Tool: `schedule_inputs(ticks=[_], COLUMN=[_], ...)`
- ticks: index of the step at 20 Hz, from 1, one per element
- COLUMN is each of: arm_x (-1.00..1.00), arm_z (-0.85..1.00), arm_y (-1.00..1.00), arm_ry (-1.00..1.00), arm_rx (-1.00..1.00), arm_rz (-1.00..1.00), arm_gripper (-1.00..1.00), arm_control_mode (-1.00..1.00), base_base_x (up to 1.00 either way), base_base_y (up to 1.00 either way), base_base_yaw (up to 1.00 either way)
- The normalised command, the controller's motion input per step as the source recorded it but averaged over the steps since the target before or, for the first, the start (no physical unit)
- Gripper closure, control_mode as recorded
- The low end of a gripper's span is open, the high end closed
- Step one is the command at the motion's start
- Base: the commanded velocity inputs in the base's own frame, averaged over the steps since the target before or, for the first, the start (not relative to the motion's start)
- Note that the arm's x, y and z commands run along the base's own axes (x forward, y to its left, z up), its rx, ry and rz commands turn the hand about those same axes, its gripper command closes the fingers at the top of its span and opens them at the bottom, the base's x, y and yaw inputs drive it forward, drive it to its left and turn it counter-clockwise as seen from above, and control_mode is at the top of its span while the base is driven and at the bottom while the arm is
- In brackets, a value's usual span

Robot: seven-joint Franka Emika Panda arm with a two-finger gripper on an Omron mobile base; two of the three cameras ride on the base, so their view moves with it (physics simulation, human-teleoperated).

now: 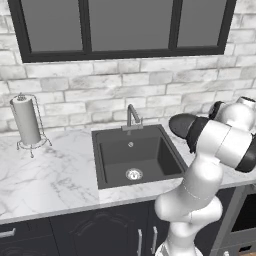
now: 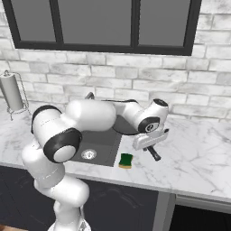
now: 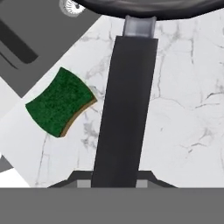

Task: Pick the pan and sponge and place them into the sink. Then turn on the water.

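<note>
The pan's long dark handle (image 3: 124,109) runs up the middle of the hand view to the black rim (image 3: 144,8) at the top. My gripper (image 3: 116,181) is shut on that handle, a finger tip pressed to each side. In the right base view the gripper (image 2: 151,143) hangs low over the counter just right of the sink (image 2: 101,144), and the handle's end (image 2: 154,154) sticks out below it while the arm hides the pan's bowl. The green-topped sponge (image 2: 126,159) (image 3: 59,101) lies on the marble beside the handle, near the sink's corner. The faucet (image 1: 131,116) runs no water.
The dark basin (image 1: 112,150) holds nothing but its silver drain (image 1: 134,174). A paper towel holder (image 1: 26,122) stands on the counter far left. A brick wall and a window rise behind the sink. Bare marble (image 2: 198,149) stretches to the right of the gripper.
</note>
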Motion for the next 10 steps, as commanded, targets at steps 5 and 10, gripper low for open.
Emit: schedule_inputs(ticks=[5,10], arm_x=[-0.21,-0.18], arm_z=[0.05,0.09], arm_y=[0.40,0.42], arm_ry=[0.00,0.00], arm_rx=[-0.10,-0.08], arm_rz=[0.12,0.08], arm_gripper=[1.00,1.00], arm_control_mode=[-1.00,-1.00], base_base_x=[0.00,0.00], base_base_y=[0.00,0.00], base_base_yaw=[0.00,0.00])
